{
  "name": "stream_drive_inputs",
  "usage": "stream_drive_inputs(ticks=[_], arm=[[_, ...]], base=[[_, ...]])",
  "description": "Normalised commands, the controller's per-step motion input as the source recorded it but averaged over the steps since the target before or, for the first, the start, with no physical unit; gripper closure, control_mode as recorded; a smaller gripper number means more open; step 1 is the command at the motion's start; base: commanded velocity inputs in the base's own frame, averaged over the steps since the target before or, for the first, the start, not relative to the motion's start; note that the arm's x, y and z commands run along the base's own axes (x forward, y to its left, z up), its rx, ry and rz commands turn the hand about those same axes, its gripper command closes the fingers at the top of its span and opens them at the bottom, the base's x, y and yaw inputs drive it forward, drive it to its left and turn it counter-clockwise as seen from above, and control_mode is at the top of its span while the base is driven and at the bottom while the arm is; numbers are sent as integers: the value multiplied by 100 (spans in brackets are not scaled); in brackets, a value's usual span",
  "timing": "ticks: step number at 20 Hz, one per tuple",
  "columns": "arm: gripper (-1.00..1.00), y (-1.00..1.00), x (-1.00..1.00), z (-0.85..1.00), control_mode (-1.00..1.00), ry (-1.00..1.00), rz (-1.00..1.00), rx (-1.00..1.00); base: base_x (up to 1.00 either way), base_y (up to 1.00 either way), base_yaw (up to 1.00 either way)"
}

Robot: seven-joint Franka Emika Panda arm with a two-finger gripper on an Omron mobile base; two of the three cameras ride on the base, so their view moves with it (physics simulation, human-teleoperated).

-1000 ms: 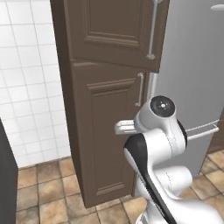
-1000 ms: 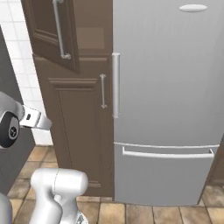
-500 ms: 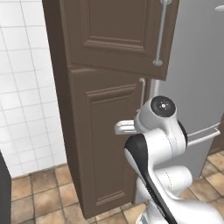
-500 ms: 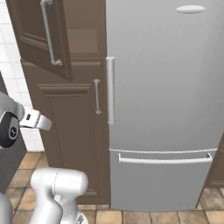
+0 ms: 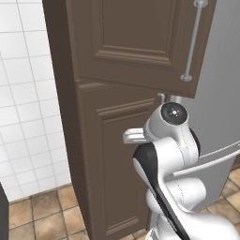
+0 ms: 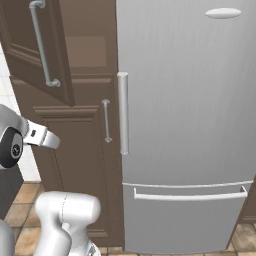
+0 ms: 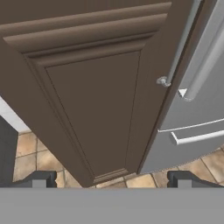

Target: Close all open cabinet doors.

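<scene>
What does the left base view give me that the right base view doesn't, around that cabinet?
Left base view: white tiled wall beside the cabinet, and the cabinet's side panel.
Right base view: the fridge's full front with its long upright handle and lower drawer handle.
Both: the upper cabinet door swung ajar, the lower cabinet door closed beneath it, and the robot's arm.

Raised white arm [image 5: 164, 159] bent at the elbow, with gripper [image 7: 111, 178] pointing forward and slightly down, both dark fingertips [image 7: 40, 178] set wide apart and holding nothing between them.
</scene>
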Motion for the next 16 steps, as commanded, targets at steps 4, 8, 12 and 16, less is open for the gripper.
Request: stream_drive_inputs(ticks=[4, 8, 12, 16], arm=[[-100, 0, 0, 0, 100, 0, 0, 0], [-100, 0, 0, 0, 100, 0, 0, 0], [-100, 0, 0, 0, -100, 0, 0, 0], [-100, 0, 0, 0, -100, 0, 0, 0]], base=[[0, 0, 0], [0, 0, 0], [0, 0, 0], [0, 0, 0]])
